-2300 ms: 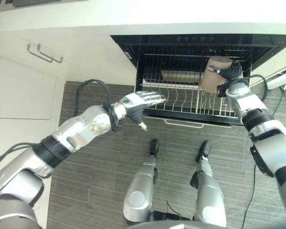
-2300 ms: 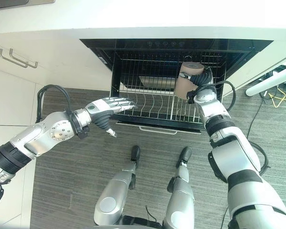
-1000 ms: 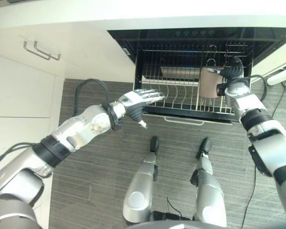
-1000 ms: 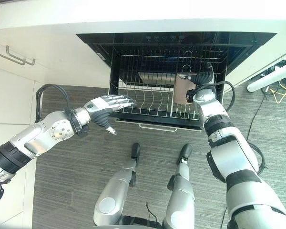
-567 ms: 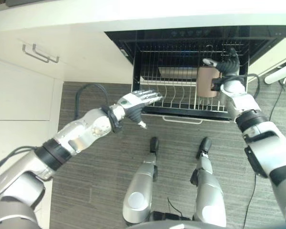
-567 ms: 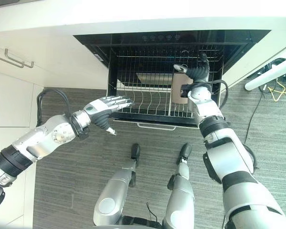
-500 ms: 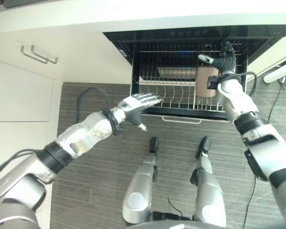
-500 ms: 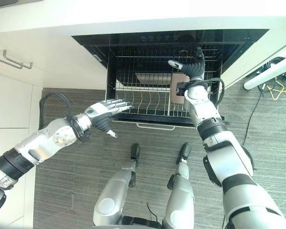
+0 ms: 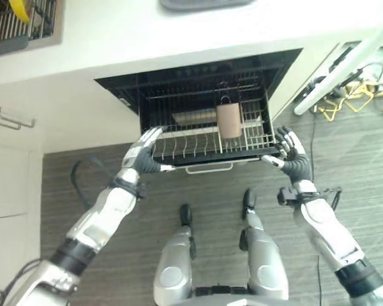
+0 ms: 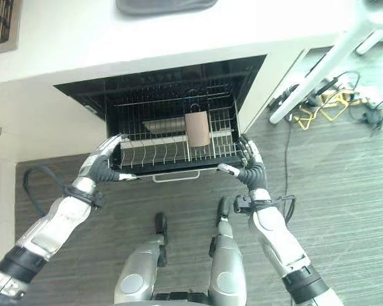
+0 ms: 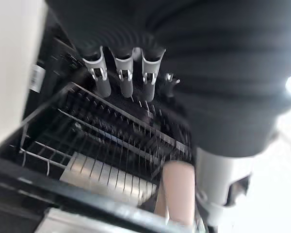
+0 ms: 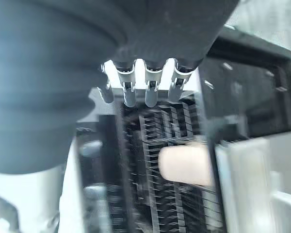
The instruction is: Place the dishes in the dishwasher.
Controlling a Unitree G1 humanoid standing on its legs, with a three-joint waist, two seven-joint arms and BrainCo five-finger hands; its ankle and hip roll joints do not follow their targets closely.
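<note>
A brown cup [image 9: 228, 120] stands in the pulled-out wire rack [image 9: 179, 152] of the open dishwasher, free of both hands. The cup also appears in the left wrist view [image 11: 178, 191] and the right wrist view [image 12: 184, 164]. A pale flat panel shows through the wires to the cup's left. My left hand [image 9: 145, 153] rests at the rack's left front corner with straight fingers [image 11: 121, 73], open. My right hand [image 9: 290, 156] is at the rack's right front corner, its fingers [image 12: 150, 82] spread and open.
A white counter [image 9: 179, 32] runs above the dishwasher, with a dish rack [image 9: 19, 19] at its far left. White cabinets with a metal handle [image 9: 9, 118] stand to the left. A white table leg [image 9: 332, 83] and yellow cables [image 9: 348, 99] lie to the right.
The head camera has pulled back. My right hand has come away from the cup, which now stands alone in the rack. Both hands have moved to the rack's front corners.
</note>
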